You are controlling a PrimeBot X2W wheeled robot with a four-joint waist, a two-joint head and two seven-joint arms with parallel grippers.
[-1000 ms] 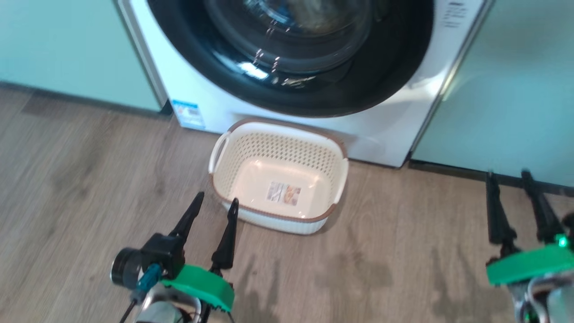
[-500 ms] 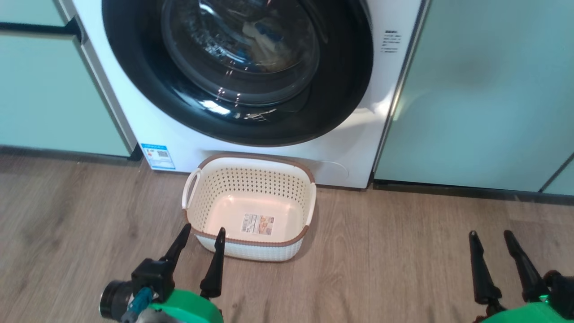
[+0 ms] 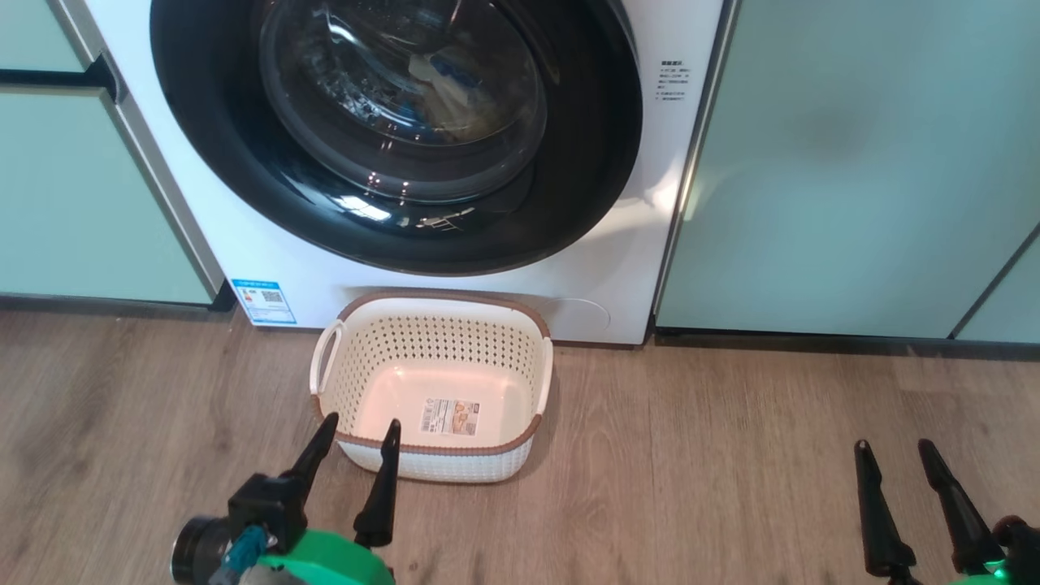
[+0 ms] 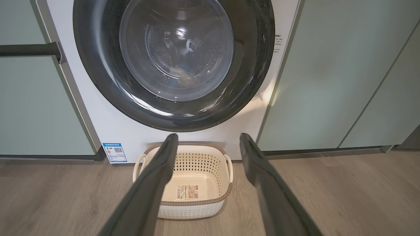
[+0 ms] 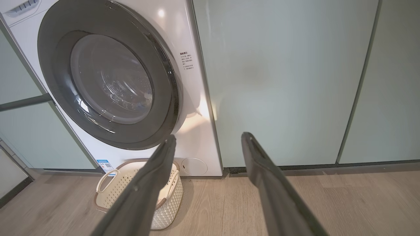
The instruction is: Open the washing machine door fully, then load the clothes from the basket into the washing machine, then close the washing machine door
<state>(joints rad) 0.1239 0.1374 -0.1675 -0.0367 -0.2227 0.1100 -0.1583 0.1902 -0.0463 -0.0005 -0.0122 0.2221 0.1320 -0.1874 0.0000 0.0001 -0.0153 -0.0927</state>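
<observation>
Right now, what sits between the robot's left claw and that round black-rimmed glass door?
An empty cream perforated plastic basket, on the floor between the left gripper and the black-rimmed round door; head and left wrist views show it.

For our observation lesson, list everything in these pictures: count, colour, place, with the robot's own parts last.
washing machine: one, white, between the cabinet panels.
washing machine door: one, glossy black rim, clear glass, shut on the machine's front.
clothes: count unclear, pale with blue, inside the drum behind the glass.
basket: one, cream with brown rim, empty, on the floor before the machine.
label sticker: one, printed, on the basket's bottom.
blue sticker: one, machine's lower left corner.
cabinet panels: several, pale green, either side of the machine.
floor: grey-brown wood.
left gripper: dark fingers, open, at the basket's near rim.
right gripper: dark fingers, open, over bare floor.
</observation>
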